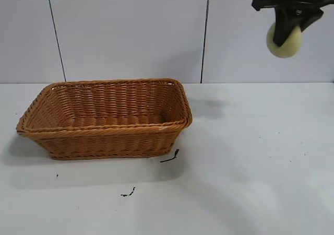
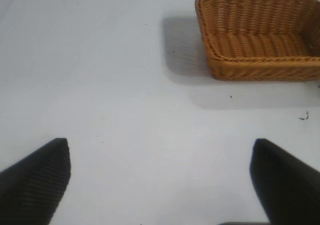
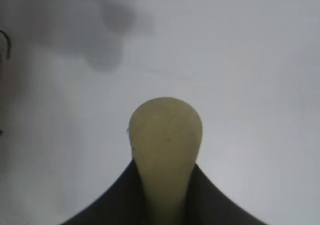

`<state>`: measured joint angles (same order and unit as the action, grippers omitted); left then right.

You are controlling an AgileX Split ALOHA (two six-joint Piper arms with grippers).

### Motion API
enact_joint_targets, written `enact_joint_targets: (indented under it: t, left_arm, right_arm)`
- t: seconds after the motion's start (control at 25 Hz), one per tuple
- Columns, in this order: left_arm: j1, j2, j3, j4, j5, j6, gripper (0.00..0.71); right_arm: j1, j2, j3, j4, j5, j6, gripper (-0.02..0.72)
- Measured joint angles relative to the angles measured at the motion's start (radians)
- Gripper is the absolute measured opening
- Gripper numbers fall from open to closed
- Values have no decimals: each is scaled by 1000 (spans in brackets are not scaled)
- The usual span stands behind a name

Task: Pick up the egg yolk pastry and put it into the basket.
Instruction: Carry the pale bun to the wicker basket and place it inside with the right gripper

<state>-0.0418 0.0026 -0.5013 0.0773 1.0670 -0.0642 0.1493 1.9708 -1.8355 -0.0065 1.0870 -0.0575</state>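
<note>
My right gripper (image 1: 286, 34) hangs high at the upper right of the exterior view, shut on the egg yolk pastry (image 1: 292, 43), a pale yellow-green round puck. In the right wrist view the pastry (image 3: 166, 135) is pinched between my two dark fingers (image 3: 120, 200), well above the white table. The orange-brown wicker basket (image 1: 104, 136) stands on the table at the left, well to the left of and below the pastry, and holds nothing I can see. It also shows in the left wrist view (image 2: 260, 67). My left gripper (image 2: 160, 185) is open and empty above bare table, away from the basket.
A small black scrap (image 1: 170, 156) lies by the basket's front right corner and another (image 1: 128, 193) nearer the front edge. The white table (image 1: 250, 167) stretches to the right of the basket. A panelled wall stands behind.
</note>
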Motion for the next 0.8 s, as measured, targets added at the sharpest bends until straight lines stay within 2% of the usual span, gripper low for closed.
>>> enact_joint_targets:
  t: [0.12, 0.4, 0.6, 0.8]
  left_arm:
    - [0, 0, 0, 0, 0, 0, 696]
    - [0, 0, 0, 0, 0, 0, 696]
    - [0, 0, 0, 0, 0, 0, 696]
    - [0, 0, 0, 0, 0, 0, 696]
  right_arm:
    - [93, 57, -113, 0, 30, 10, 85]
    - [289, 158, -271, 16, 39, 16, 85]
    - [421, 227, -293, 23, -39, 19, 85]
    - [486, 336, -295, 23, -139, 20, 85]
